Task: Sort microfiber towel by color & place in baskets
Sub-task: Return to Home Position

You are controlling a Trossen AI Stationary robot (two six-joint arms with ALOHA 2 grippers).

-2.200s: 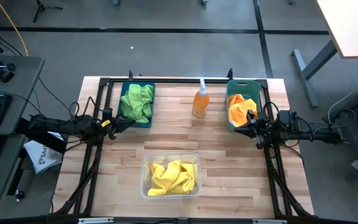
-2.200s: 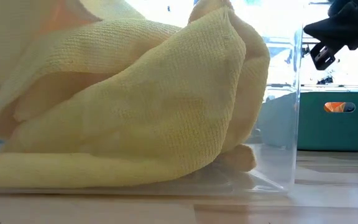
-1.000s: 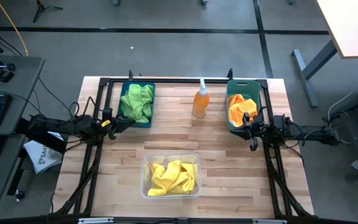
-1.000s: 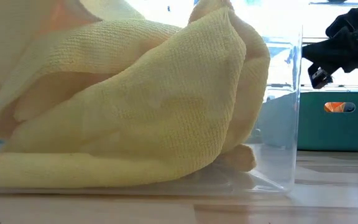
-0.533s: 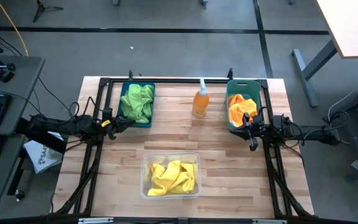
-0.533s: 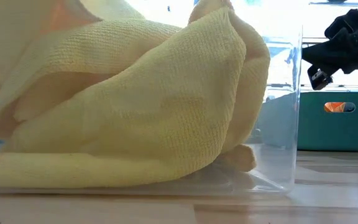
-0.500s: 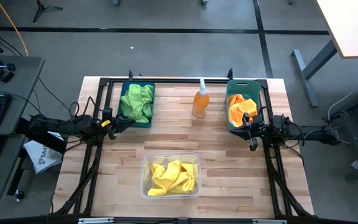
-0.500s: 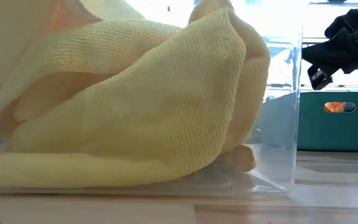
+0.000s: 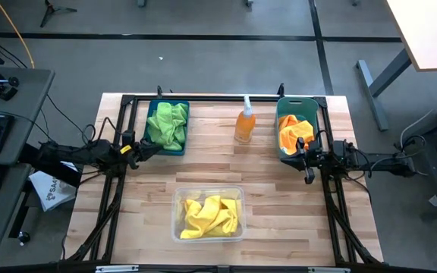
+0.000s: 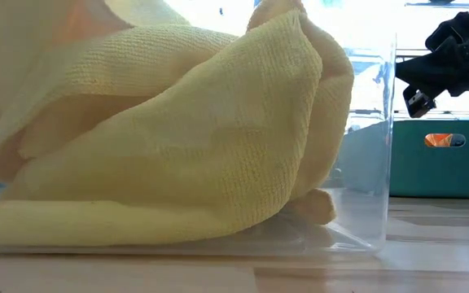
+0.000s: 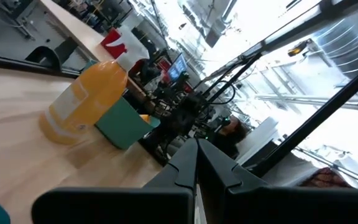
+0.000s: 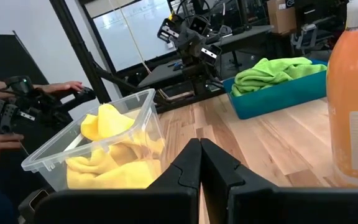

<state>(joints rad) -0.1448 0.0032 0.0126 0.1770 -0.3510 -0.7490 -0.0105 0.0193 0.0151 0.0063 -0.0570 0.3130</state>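
Green towels (image 9: 166, 123) lie in the dark blue bin (image 9: 158, 145) at the far left. Orange towels (image 9: 295, 130) lie in the teal bin (image 9: 282, 135) at the far right. Yellow towels (image 9: 211, 214) fill the clear bin (image 9: 209, 191) near the front; they also fill most of the low view (image 10: 161, 130). My left gripper (image 9: 152, 148) is shut and empty beside the blue bin's near end. My right gripper (image 9: 300, 156) is shut and empty at the teal bin's near end, above the table (image 10: 418, 91). Both wrist views show the fingers closed (image 11: 196, 155) (image 12: 199, 155).
An orange spray bottle (image 9: 245, 121) stands at the far middle, between the blue and teal bins; it also shows large in the right wrist view (image 12: 353, 93). A black frame (image 9: 203, 98) runs along the table's far and side edges. A person's hands (image 12: 67, 87) show beyond the table.
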